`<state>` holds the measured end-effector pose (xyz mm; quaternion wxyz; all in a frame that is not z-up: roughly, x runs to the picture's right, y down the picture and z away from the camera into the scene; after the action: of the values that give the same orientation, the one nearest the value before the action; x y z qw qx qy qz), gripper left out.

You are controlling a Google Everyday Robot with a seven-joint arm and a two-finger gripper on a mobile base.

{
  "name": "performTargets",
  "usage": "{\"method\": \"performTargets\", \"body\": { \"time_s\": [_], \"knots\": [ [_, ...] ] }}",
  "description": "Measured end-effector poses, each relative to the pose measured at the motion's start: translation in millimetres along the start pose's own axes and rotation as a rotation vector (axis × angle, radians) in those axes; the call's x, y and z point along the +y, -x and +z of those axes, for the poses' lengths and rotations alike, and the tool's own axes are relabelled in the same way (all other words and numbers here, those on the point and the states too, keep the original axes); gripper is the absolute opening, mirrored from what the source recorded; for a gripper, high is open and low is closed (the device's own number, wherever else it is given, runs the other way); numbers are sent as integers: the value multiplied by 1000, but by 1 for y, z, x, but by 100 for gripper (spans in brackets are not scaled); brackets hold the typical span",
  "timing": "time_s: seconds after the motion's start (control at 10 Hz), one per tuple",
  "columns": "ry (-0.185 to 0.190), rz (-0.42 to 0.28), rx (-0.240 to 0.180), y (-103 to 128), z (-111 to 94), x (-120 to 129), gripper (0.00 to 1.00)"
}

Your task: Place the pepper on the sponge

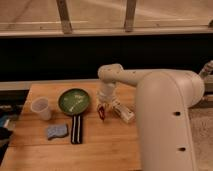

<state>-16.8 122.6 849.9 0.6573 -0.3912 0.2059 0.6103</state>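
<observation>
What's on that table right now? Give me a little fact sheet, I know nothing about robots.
gripper: shut, apparently pinching the pepper's top end
pepper: dark red, just right of green plate
sponge: light blue, bare, left of black strip
white package: right of pepper
cup: left of green plate
task status: pepper not yet on sponge
</observation>
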Motion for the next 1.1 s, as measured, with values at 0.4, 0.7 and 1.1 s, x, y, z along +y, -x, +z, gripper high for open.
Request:
{"method": "performTargets", "body": {
  "time_s": [0.4,0.7,1.1],
  "knots": [
    [48,-86,-6,13,1,30,0],
    [48,-183,-6,27,-2,75,0],
    [-15,-311,4,27,-8,130,0]
  ]
}}
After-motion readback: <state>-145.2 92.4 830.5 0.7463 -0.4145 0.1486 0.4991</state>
